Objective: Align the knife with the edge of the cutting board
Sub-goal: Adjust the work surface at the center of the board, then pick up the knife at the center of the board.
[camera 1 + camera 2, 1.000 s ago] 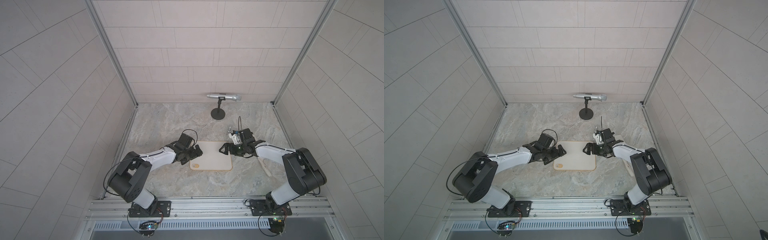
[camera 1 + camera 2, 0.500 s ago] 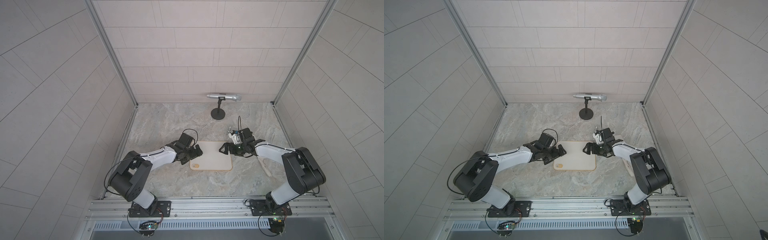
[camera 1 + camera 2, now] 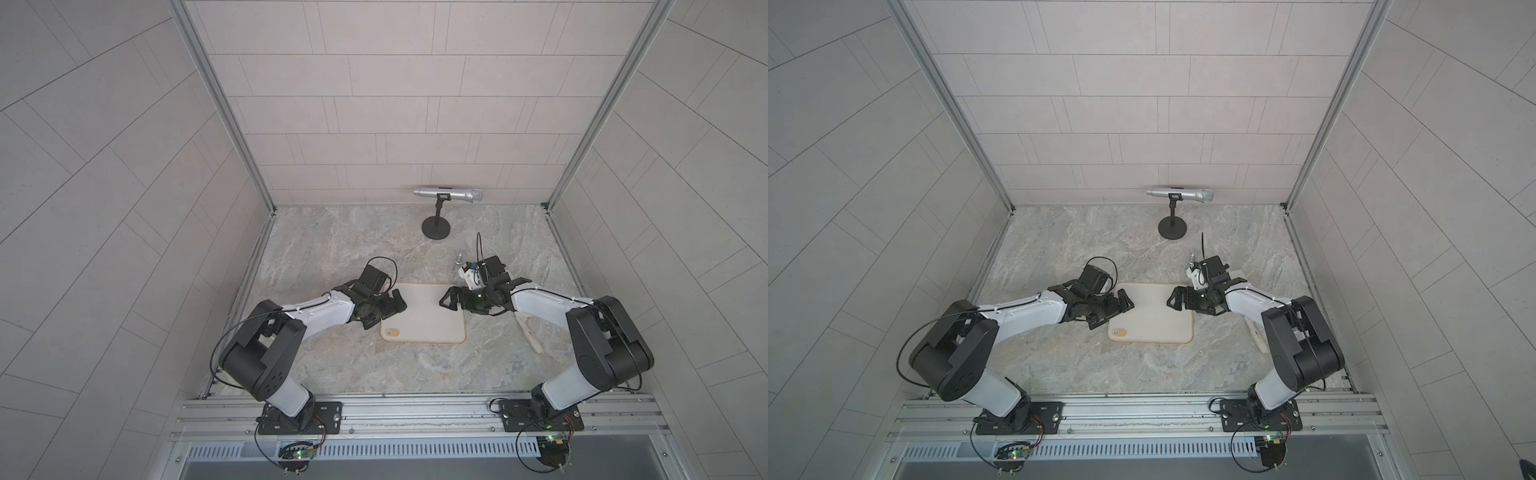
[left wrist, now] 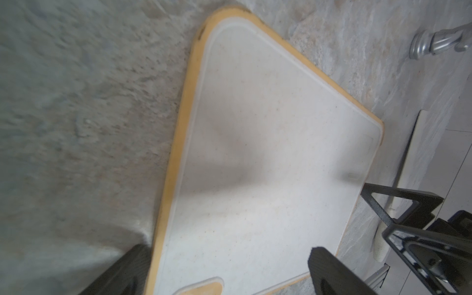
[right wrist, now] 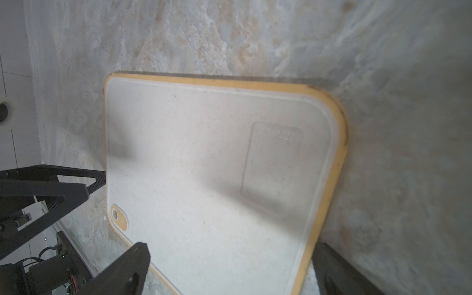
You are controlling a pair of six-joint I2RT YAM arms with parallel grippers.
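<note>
White arm links [image 3: 324, 309], black joints [image 3: 262, 353], looping black cables [image 3: 212, 353], black base plates [image 3: 328, 417], black end effector fingers [image 5: 127, 270]

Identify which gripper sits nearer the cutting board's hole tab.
The left gripper; the tab lies close beside it, while the right gripper hovers across the cutting board.

Even, soft, bright light; faint shadows; wrist views blurred near lens; top views wide-angle warped.

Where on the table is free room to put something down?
Free: the marble between the cutting board and the front rail; the back left, beside the microphone stand. Crowded: right of the board, by the right gripper and knife.
</note>
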